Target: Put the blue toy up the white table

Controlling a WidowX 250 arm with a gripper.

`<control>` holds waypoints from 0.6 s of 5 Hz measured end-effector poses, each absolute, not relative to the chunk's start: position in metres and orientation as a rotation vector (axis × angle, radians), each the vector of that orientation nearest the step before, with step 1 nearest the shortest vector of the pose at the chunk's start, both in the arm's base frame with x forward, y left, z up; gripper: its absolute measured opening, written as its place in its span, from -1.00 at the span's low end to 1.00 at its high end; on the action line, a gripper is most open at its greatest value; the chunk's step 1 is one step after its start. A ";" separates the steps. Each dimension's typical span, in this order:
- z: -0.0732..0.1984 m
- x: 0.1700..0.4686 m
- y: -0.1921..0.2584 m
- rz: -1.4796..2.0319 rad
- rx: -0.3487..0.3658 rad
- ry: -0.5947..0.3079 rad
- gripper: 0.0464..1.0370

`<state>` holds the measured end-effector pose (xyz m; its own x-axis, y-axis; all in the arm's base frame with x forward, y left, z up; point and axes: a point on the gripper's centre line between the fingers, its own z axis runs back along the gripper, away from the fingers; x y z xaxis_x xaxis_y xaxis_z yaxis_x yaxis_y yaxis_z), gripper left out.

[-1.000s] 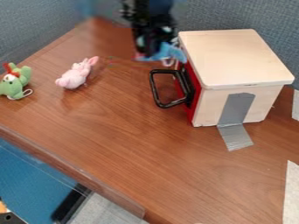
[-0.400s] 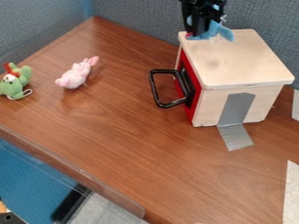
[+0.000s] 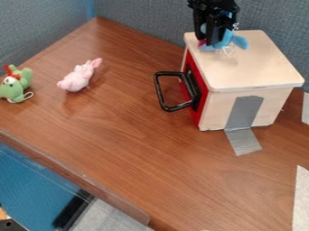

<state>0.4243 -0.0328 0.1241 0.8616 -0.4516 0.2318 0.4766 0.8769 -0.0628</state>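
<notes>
The black gripper is at the top of the view, over the back left part of the pale wooden box top. It is opening around the blue toy, a small plush with a pink bit at its left and a thin loop of string. The toy's middle is partly hidden behind the gripper. Whether its underside touches the box top, I cannot tell.
A black handle juts left from the box's red front. Grey tape runs down its side onto the brown table. Pink and green plush toys lie at the left.
The gripper has carried the blue toy right, from beside the box's back left corner to above its top, then slightly down. The box and other toys have stayed put.
</notes>
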 end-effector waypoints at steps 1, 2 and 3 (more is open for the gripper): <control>0.124 0.422 -0.032 -0.509 -0.119 -0.205 0.47; 0.125 0.413 -0.028 -0.473 -0.081 -0.197 0.92; 0.162 0.395 -0.023 -0.413 -0.020 -0.250 0.93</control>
<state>0.3954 -0.0226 0.1616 0.8858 -0.3943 0.2446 0.3992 0.9163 0.0315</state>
